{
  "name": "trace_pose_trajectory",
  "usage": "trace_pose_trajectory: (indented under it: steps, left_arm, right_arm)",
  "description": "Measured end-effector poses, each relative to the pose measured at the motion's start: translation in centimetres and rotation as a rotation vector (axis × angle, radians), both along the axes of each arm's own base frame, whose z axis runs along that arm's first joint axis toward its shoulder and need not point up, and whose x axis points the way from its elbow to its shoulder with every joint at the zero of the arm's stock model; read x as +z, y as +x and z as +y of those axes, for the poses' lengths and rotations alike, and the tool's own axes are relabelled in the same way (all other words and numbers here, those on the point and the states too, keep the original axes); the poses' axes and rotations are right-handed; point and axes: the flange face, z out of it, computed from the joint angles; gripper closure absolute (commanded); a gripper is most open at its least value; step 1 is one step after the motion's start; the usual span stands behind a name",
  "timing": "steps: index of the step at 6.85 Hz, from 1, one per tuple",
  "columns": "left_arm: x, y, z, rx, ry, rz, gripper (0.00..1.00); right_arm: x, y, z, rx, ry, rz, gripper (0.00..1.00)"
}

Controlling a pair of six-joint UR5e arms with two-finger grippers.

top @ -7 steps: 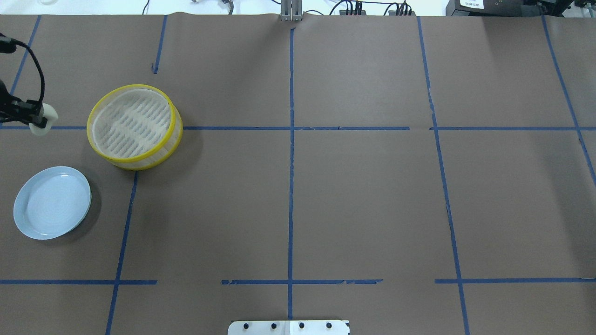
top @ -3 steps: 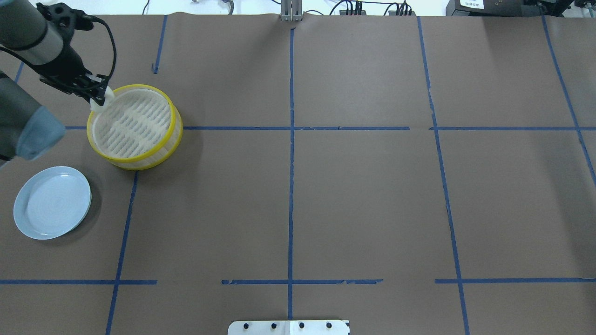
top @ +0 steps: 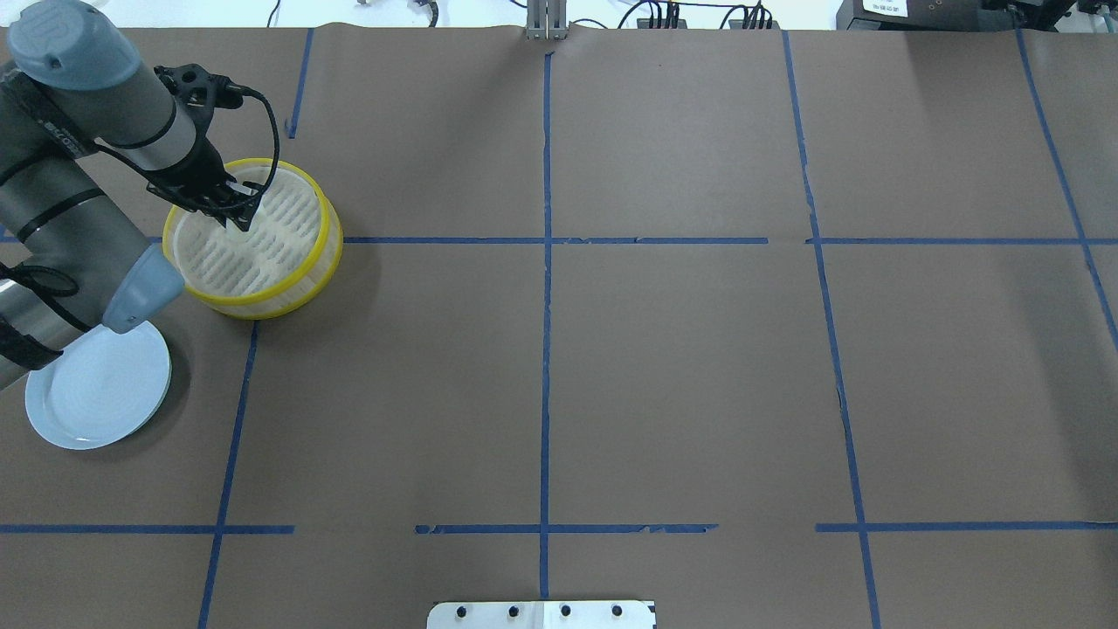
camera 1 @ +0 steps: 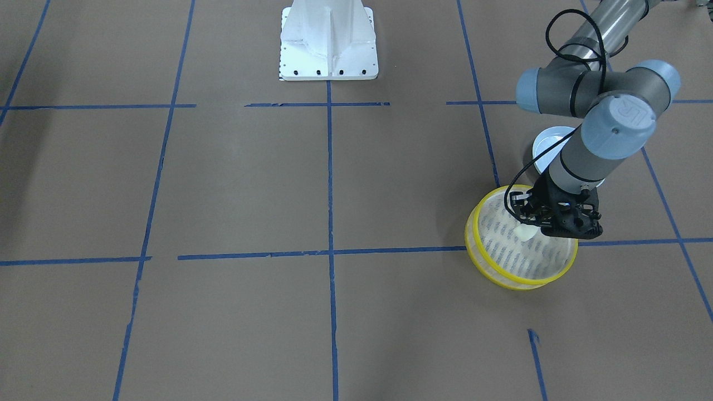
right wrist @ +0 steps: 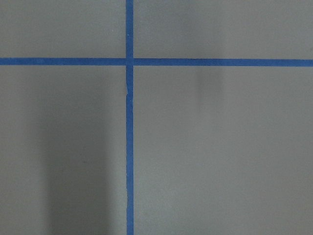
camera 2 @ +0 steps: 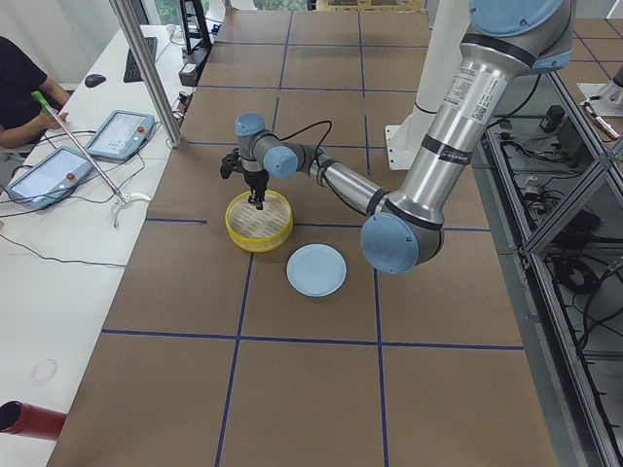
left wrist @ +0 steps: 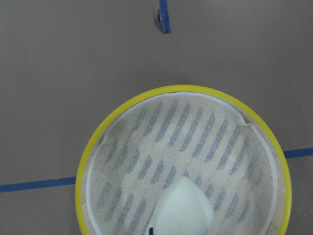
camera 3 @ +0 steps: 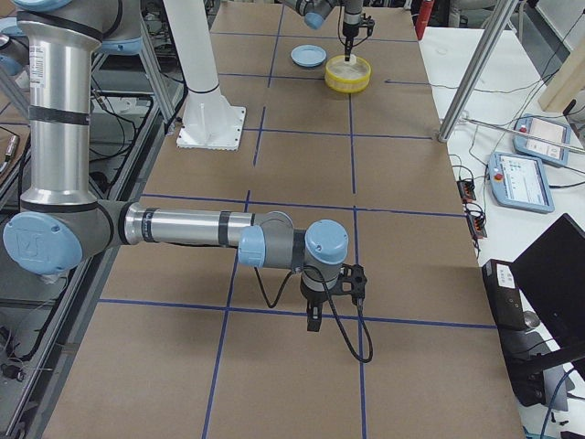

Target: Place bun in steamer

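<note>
While the left gripper (top: 234,210) pinches the bun (left wrist: 183,208) over the steamer (left wrist: 183,90), the bun's tapered tip points up the wrist view (long axis likewise). I cannot tell how the right gripper's (camera 3: 313,322) fingers stand.

Left arm (top: 131,114) extended, fingers (top: 234,208) pinching bun (left wrist: 183,210), right arm (camera 3: 183,227) low

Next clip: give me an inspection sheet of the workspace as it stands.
Surface: table covered in brown paper with a blue tape grid.
Job's things: bun held over the steamer, inside its rim.
Clutter: light blue plate beside the steamer.
Grippers: left gripper shut on the bun; right gripper low over the table, open or shut cannot be told.
Cables: black cable loops off the left wrist.
Surroundings: teach pendants and a seated person at the side bench.
</note>
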Motion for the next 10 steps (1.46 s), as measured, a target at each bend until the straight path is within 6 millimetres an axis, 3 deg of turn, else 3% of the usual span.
trace_pose_trajectory:
  steps: [1, 2, 5, 6, 7, 8, 10]
  left_arm:
    - [0.9, 0.8, -0.1, -0.006, 0.004, -0.001, 0.49]
    - [1.5, 1.4, -0.1, -0.012, 0.008, 0.006, 0.01]
    - [1.6, 1.8, 0.1, -0.011, 0.018, 0.016, 0.00]
    - [0.5, 1.3, 0.4, -0.014, 0.041, 0.029, 0.00]
    - [-1.4, -0.3, 1.0, -0.030, 0.080, 0.050, 0.00]
    - [-3.2, -3.1, 2.0, -0.057, 0.121, 0.072, 0.00]
    - [-4.1, -10.0, 3.7, -0.117, 0.173, 0.089, 0.00]
  right_arm:
    - [0.0, 0.0, 0.0, 0.000, 0.000, 0.000, 0.00]
    - [0.0, 0.0, 0.0, 0.000, 0.000, 0.000, 0.00]
    - [0.0, 0.0, 0.0, 0.000, 0.000, 0.000, 0.00]
    - [0.0, 0.0, 0.0, 0.000, 0.000, 0.000, 0.00]
    - [0.0, 0.0, 0.0, 0.000, 0.000, 0.000, 0.00]
    - [0.0, 0.0, 0.0, 0.000, 0.000, 0.000, 0.00]
    - [0.0, 0.0, 0.0, 0.000, 0.000, 0.000, 0.00]
